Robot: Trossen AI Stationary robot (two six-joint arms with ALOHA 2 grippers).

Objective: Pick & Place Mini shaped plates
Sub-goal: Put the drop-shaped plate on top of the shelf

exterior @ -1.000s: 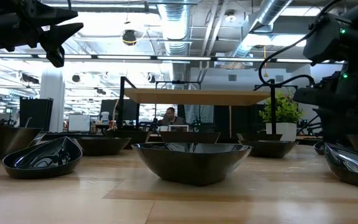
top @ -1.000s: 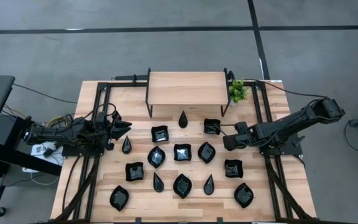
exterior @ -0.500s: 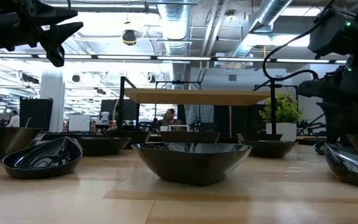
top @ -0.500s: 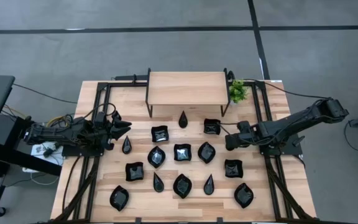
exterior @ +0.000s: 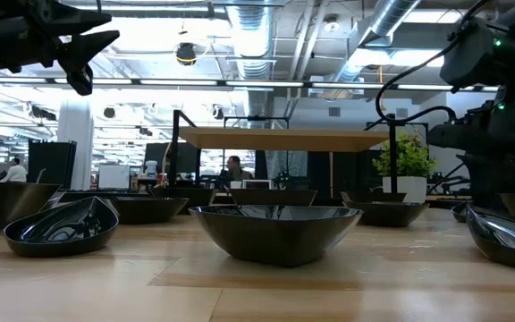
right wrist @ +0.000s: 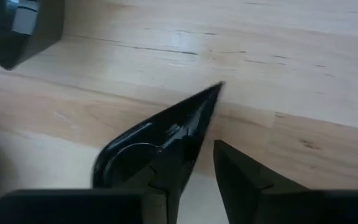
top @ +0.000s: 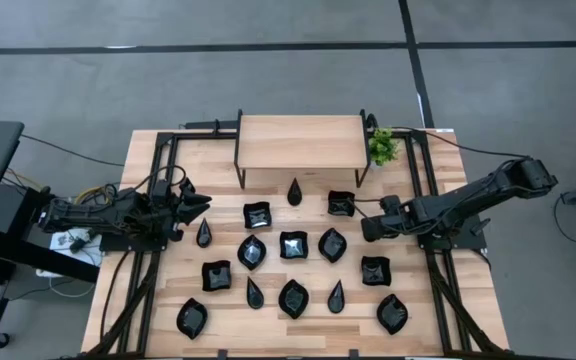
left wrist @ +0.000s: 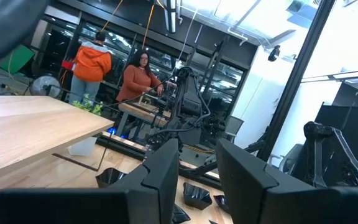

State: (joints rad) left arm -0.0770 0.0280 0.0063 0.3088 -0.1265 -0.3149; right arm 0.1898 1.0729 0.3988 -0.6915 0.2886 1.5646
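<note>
Both arms (top: 468,205) are built from dark, chunky matte-black segments, with black cables looped along them. Yellow and orange wires are seen bundled near the left arm (top: 98,212), and wedge-shaped black fingers (left wrist: 166,177) are fitted.
</note>
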